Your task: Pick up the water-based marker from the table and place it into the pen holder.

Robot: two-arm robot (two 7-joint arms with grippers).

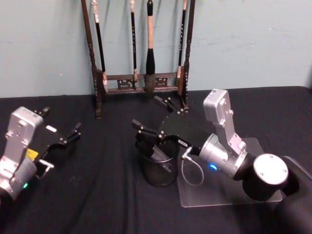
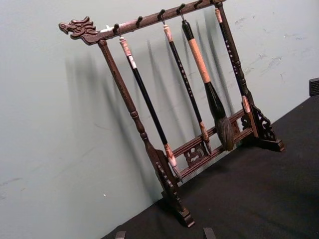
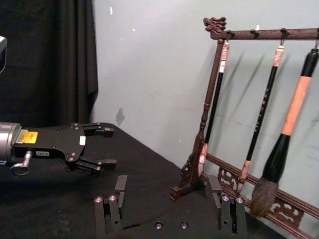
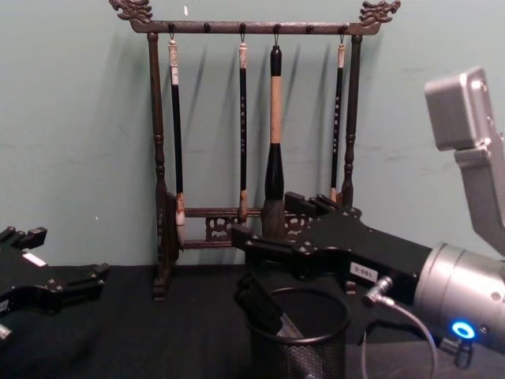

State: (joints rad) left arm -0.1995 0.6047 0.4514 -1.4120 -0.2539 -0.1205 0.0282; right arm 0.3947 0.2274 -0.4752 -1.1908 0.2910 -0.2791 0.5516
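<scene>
The pen holder is a black wire-mesh cup standing mid-table. A dark marker leans inside it, its upper end poking over the rim on the robot's left. My right gripper hovers open just above and behind the cup, with nothing between its fingers. My left gripper rests open and empty low over the table at the far left.
A tall dark wooden brush rack with several hanging brushes stands at the back against the pale wall. A clear plastic sheet lies on the black cloth under my right arm.
</scene>
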